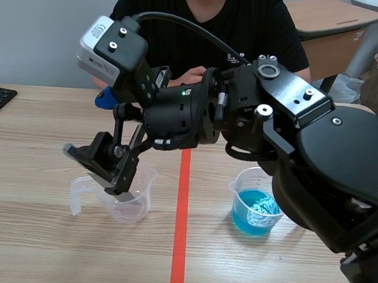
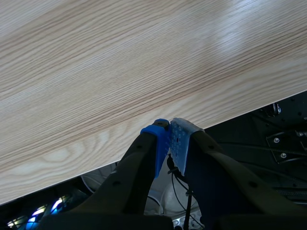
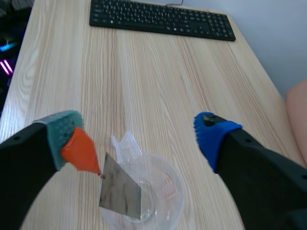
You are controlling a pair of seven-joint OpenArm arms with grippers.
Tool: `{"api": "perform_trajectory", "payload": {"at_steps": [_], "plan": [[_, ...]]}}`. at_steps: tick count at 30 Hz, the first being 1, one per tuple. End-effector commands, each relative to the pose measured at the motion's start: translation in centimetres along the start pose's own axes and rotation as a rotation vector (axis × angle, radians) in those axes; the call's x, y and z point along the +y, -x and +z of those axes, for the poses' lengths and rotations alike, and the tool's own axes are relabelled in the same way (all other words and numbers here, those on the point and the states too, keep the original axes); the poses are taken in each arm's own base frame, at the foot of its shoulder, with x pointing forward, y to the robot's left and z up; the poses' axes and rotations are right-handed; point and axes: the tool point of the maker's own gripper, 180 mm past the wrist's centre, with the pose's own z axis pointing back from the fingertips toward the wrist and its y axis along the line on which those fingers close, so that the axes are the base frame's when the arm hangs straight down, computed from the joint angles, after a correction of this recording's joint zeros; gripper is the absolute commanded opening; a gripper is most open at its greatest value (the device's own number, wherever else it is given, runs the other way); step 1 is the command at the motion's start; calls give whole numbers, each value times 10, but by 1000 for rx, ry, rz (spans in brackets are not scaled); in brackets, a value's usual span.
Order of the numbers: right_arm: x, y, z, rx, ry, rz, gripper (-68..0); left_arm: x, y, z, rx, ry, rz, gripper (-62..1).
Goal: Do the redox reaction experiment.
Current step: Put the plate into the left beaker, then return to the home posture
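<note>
Right arm [image 1: 314, 153], bulky and black, fills the near side of the scene view and reaches past the red tape line [image 1: 181, 229] to hang over the clear cup [image 1: 120, 198]. Its right gripper [image 3: 139, 136] stands directly above that cup with the fingers spread wide apart and nothing pressed between them. The grey-green pad [image 3: 62, 129] is on one side of the cup and the blue pad [image 3: 206, 134] on the other.

An orange piece [image 3: 81, 151] lies against the grey-green pad, tapering down toward the cup. From its tip a thin grey metal sheet [image 3: 120, 189] hangs tilted, its lower part inside the clear cup. Whether it rests on the cup's bottom I cannot tell. The cup's handle points away from the blue pad's side.

A second cup [image 1: 255, 210], holding blue liquid, stands across the tape line from the clear cup, well apart from it. A black keyboard [image 3: 160, 19] lies far beyond the clear cup, near the table's edge. A person [image 1: 213, 23] in a dark top sits across the table from the clear cup, one hand [image 1: 192, 76] on the tabletop.

The left gripper [image 2: 169, 129] is closed on nothing, its blue and grey pads [image 2: 180, 141] pressed together, at the edge of the wooden table [image 2: 120, 72]. The clear cup does not show in that view.
</note>
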Motion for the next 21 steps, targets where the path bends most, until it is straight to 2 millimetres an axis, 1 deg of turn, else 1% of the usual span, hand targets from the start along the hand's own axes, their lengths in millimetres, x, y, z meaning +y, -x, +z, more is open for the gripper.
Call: {"api": "perform_trajectory", "payload": {"at_steps": [1,3,6,10,11,13,17,21], "plan": [[3,-18,-1,-65,-18,-6,-85,-1,-2,2,-10,1,5,-569],[7,-24,-2,-97,-36,-37,4,-1,0,3,-3,3,6,-569],[12,-29,-2,-128,-56,-71,4,-3,3,4,8,7,7,-567],[12,-36,2,-156,-63,-91,4,-6,5,6,14,21,8,-560],[12,-38,4,-163,-64,-89,4,-8,6,6,15,33,9,-541],[13,-42,11,-171,-67,-76,4,-12,7,7,21,53,10,-483],[5,-45,28,-158,-22,-45,4,-18,8,8,23,87,12,-353],[-10,-40,52,-135,74,-38,4,-22,9,8,31,107,12,-287]]}}
